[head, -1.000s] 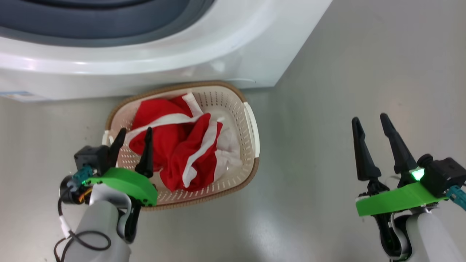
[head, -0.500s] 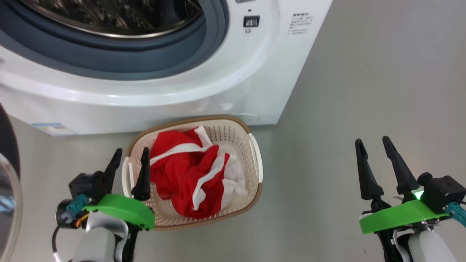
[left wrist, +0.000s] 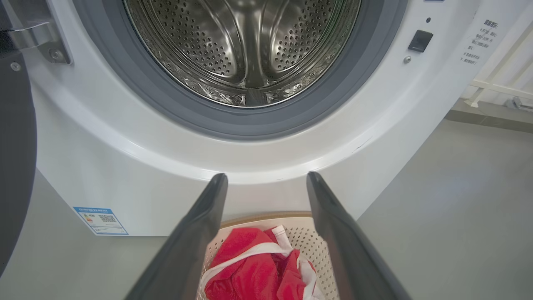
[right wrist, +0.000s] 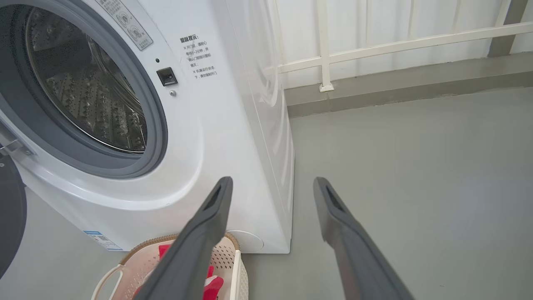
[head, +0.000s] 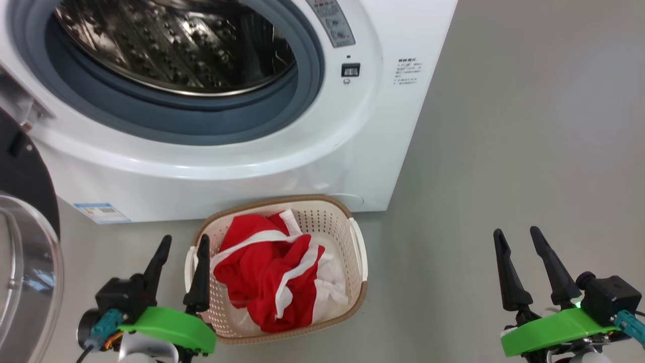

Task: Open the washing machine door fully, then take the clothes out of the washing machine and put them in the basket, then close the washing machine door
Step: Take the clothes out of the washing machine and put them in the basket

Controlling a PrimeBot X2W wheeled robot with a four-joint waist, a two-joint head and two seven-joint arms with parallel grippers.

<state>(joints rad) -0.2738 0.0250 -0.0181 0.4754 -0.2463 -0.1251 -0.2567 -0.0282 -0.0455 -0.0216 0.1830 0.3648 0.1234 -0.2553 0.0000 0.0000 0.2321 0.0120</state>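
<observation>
Head view: the camera has tilted up, so the machine's [head: 252,171] drum [head: 176,50] now shows. The clothes [head: 267,272] lie in the basket [head: 272,198]. The left end effector [head: 185,237], open and empty, has backed to the basket's left rim. The right end effector [head: 516,230] is open over bare floor [head: 504,151].

Left wrist view: the drum looks empty, though its top is cut off, so only closing remains. The door [head: 22,171] stands open, close on the left.

Right wrist view: free floor to the right.

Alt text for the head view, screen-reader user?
Red and white clothes lie in the cream basket on the floor before the washing machine, whose drum shows no clothes. The door stands open at the left edge; the left gripper and right gripper, both open and empty, sit low at either side.
</observation>
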